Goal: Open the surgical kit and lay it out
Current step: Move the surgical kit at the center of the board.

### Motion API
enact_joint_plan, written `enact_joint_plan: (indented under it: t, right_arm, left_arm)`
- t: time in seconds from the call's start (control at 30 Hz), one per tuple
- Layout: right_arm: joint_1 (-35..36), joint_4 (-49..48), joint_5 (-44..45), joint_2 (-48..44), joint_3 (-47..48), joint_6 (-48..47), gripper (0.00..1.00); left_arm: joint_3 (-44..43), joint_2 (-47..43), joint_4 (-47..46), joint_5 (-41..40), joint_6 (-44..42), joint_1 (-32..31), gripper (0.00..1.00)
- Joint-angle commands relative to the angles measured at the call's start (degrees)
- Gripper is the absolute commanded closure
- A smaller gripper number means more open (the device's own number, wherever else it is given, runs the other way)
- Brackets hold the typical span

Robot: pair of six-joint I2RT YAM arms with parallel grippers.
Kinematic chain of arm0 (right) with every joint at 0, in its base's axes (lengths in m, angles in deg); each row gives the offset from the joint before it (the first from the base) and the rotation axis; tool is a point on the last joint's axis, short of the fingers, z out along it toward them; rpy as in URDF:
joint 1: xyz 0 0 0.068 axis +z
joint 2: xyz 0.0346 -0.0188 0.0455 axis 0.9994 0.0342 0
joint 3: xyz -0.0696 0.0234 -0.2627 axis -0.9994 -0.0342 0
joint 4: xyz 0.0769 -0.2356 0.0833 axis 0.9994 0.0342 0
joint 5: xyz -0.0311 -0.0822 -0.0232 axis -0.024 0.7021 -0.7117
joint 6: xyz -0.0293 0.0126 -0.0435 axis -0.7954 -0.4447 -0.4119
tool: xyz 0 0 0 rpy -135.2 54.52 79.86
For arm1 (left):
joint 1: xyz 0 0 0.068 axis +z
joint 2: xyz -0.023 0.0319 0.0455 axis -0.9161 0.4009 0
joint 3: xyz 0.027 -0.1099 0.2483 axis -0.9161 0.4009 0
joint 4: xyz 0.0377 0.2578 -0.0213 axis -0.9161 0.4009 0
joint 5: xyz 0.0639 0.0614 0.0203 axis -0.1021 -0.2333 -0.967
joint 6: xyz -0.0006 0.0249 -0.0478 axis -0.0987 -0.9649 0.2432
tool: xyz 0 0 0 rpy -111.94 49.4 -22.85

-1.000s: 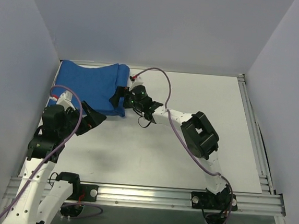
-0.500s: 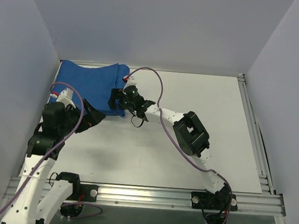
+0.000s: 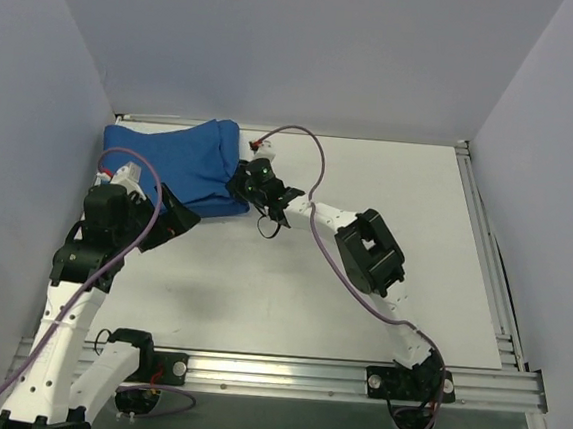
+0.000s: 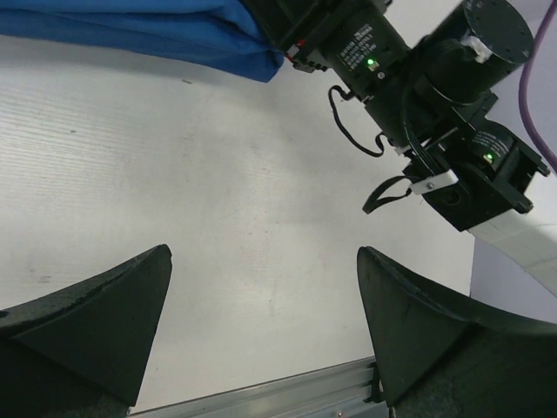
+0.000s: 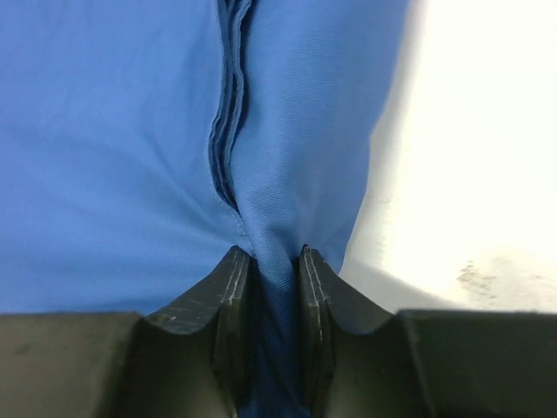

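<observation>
A white table (image 3: pixel 387 213) enclosed by plain grey walls is seen from above, with two robot arms mounted at its near edge. The surgical kit appears only as a royal-blue cloth wrap (image 3: pixel 176 160), bundled and folded in the far left corner of the table, close to the left wall. No mesh tray or steel instruments are visible; whether they lie inside the folds cannot be told. The right arm stretches across the table to the bundle's right edge. Its wrist camera shows the right claw (image 5: pixel 272 261) pressed together on a narrow ridge of blue fabric, with a seam of stacked cloth edges running away just above the pinch. The left claw (image 4: pixel 264 257) is spread wide and holds nothing, hovering over bare table just near the bundle's front edge, with the right arm's wrist in its view. The step in hand looks like the first unfolding of the wrap. Several things could go wrong from here. The pinch is thin, so the fabric may slide out when the arm pulls. The claw may have caught several layers at once, so a pull could drag the whole bundle across the table instead of opening one flap. A sharp tug could also tip or scatter anything wrapped inside. The two arms sit close together, so a wide sweep risks a collision.
</observation>
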Motion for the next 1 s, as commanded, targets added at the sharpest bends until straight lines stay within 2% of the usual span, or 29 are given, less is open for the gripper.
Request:
enact_joint_plan:
  t: [0.0, 0.23, 0.43, 0.6, 0.63, 0.7, 0.8, 0.97]
  right_arm:
    - [-1.1, 2.6, 0.6, -3.0, -4.2, -1.8, 1.00]
    - [-5.2, 2.6, 1.6, -11.6, -14.1, 0.0, 1.00]
    - [-8.5, 2.3, 6.1, -25.0, -30.3, 1.4, 1.00]
    - [-12.0, 3.5, 8.5, -36.7, -45.5, 1.7, 1.00]
    - [-13.2, 3.9, 8.6, -40.7, -47.3, 2.1, 1.00]
    - [-14.7, 6.0, 9.2, -44.7, -52.0, 1.8, 1.00]
    - [-18.3, 9.8, 10.1, -52.3, -55.4, 1.0, 1.00]
    - [-22.9, 13.6, 10.0, -61.6, -59.2, -2.5, 1.00]
  left_arm:
    - [-6.0, 3.7, 6.7, -4.4, -2.1, -0.2, 0.03]
    - [-9.0, 6.8, 7.3, -10.2, -0.1, -0.2, 0.03]
    - [-9.4, 12.3, 6.8, -14.9, 2.4, -0.1, 0.03]
    - [-8.0, 16.5, 0.5, -11.1, 1.5, -0.2, 0.00]
    - [-7.8, 17.3, -0.6, -10.2, 1.4, -0.2, 0.06]
    - [-8.0, 20.3, -1.5, -10.0, 1.6, -0.5, 0.07]
    - [-8.1, 23.9, -4.1, -7.5, 1.0, -1.7, 0.16]
    - [-6.2, 26.1, -9.1, -5.8, 1.0, -5.4, 0.19]
